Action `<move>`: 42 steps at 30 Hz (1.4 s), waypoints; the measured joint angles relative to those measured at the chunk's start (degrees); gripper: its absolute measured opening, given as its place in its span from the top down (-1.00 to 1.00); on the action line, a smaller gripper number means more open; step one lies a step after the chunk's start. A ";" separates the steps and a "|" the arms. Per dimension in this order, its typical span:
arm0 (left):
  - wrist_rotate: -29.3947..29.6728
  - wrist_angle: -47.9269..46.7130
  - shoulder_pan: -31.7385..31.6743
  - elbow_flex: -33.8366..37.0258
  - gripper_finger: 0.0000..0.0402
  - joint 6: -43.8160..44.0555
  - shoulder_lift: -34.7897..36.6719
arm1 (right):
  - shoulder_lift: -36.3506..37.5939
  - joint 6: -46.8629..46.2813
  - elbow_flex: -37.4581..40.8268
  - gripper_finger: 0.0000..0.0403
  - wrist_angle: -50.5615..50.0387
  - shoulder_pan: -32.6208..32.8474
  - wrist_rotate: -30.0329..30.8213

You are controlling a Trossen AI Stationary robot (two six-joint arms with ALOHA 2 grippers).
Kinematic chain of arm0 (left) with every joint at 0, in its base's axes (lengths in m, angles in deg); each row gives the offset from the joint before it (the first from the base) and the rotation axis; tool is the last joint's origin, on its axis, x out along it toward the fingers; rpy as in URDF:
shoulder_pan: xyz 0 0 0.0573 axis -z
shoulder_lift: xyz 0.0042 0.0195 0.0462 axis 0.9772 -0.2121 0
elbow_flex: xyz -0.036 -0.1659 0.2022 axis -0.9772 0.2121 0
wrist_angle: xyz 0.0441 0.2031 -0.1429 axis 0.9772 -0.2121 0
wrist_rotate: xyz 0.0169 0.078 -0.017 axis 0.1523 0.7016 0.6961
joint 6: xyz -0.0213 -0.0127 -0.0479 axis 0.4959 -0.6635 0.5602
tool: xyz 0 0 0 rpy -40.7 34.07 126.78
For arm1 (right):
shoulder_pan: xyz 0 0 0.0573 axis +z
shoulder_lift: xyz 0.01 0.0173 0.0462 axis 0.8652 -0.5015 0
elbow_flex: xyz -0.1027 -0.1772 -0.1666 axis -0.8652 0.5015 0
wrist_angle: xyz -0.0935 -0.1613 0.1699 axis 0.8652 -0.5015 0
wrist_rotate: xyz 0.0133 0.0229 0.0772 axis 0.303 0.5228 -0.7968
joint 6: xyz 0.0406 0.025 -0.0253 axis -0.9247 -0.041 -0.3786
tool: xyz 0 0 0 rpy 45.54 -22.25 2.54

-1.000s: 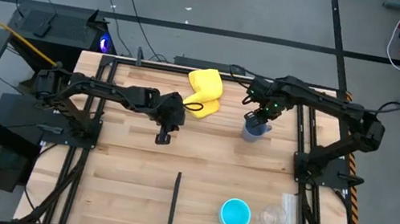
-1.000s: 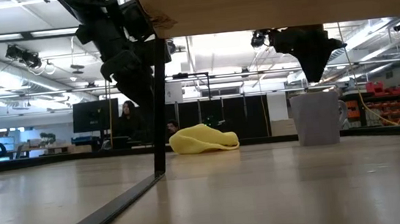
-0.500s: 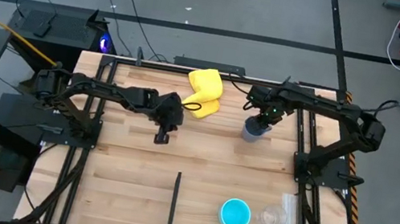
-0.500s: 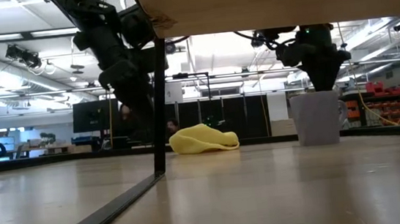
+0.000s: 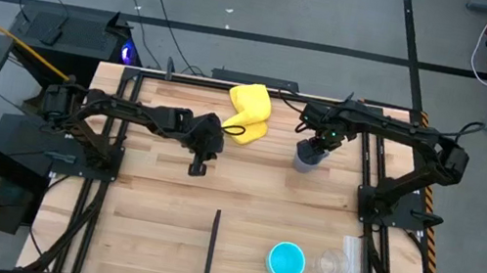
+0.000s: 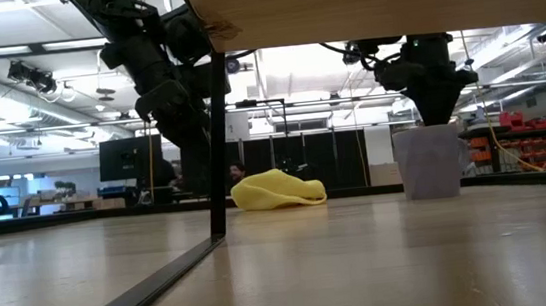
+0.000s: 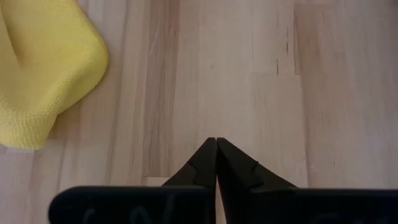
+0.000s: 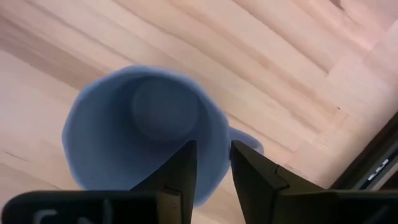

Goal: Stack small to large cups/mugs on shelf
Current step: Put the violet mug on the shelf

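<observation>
At surface's far right | right claw (image 8: 211, 163) apart, 1 finger inside, 1 outside grey-blue mug (image 8: 146, 127) rim by handle | tip: seat deeper, squeeze wall squarely before lifting | left claw (image 7: 216, 155) together, idle beside yellow cloth (image 7: 43, 68)

In the high view the left arm reaches from the left edge toward the centre, its wrist bent down, and the left pincer (image 5: 200, 166) sits just left of the frame's middle with its two fingers pressed together. The right arm folds in from the right edge toward upper centre-right, where the right pincer (image 5: 317, 149) points downward, fingers (image 8: 184, 171) parted.
</observation>
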 joint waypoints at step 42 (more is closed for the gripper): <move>0.00 0.04 0.00 0.00 0.86 0.83 0.07 | -0.02 -2.70 -0.02 0.49 2.84 3.78 -0.84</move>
